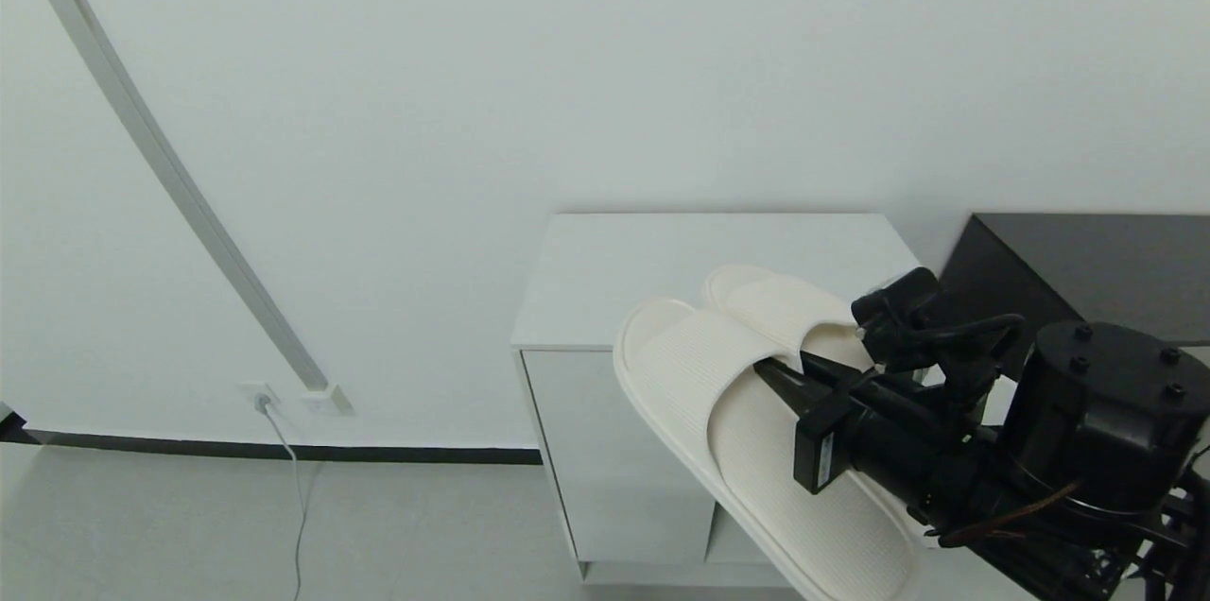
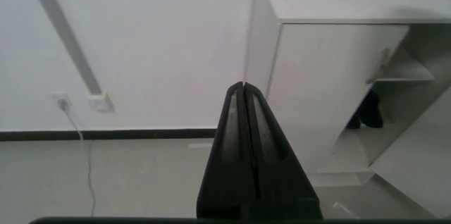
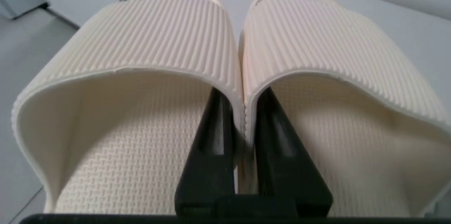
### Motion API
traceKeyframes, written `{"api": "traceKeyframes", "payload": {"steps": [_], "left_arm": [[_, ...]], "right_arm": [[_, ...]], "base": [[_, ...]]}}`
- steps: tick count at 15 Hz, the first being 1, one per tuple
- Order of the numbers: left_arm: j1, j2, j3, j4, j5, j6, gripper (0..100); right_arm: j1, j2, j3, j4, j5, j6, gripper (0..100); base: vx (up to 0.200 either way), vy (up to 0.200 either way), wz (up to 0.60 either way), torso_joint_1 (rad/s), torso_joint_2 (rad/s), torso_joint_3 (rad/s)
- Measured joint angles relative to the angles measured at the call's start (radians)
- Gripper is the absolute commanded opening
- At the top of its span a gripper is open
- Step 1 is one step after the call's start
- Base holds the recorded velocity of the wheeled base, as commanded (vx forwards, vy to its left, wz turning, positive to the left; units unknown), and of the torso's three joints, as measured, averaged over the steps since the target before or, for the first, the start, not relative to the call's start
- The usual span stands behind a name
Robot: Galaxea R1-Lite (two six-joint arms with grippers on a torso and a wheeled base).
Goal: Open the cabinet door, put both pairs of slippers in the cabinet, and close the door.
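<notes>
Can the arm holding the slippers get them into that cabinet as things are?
Probably yes. The right gripper is shut on the slippers in front of the cabinet. The left wrist view shows its door standing open, with a shelf showing inside. Nothing seems to block the way.

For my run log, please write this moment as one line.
right gripper: shut on slippers | left gripper: shut, empty | cabinet: open | slippers: not yet inside

A plain white wall [image 1: 605,62] stood behind, crossed by a slanting grey strip [image 1: 177,166] ending near a socket [image 1: 257,396]. Black skirting [image 1: 284,453] edged the pale floor [image 1: 170,525], where a cable [image 1: 297,506] trailed. A dark table [image 1: 1097,270] stood at right.
</notes>
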Motion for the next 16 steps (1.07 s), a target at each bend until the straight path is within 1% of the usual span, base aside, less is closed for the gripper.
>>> {"api": "traceKeyframes", "payload": {"steps": [8,12,16], "left_arm": [[0.000,0.000,0.000,0.000,0.000,-0.001,0],[0.000,0.000,0.000,0.000,-0.001,-0.001,0],[0.000,0.000,0.000,0.000,0.000,-0.001,0]], "right_arm": [[-0.002,-0.001,0.003,-0.003,-0.001,0.001,0],[-0.026,0.000,0.010,-0.001,0.001,0.000,0],[-0.029,0.000,0.017,0.003,0.001,-0.003,0]], "base": [[0.000,-0.200,0.00,0.001,0.00,0.002],[0.000,0.000,0.00,0.000,0.00,0.000],[0.000,0.000,0.00,0.000,0.00,0.000]]}}
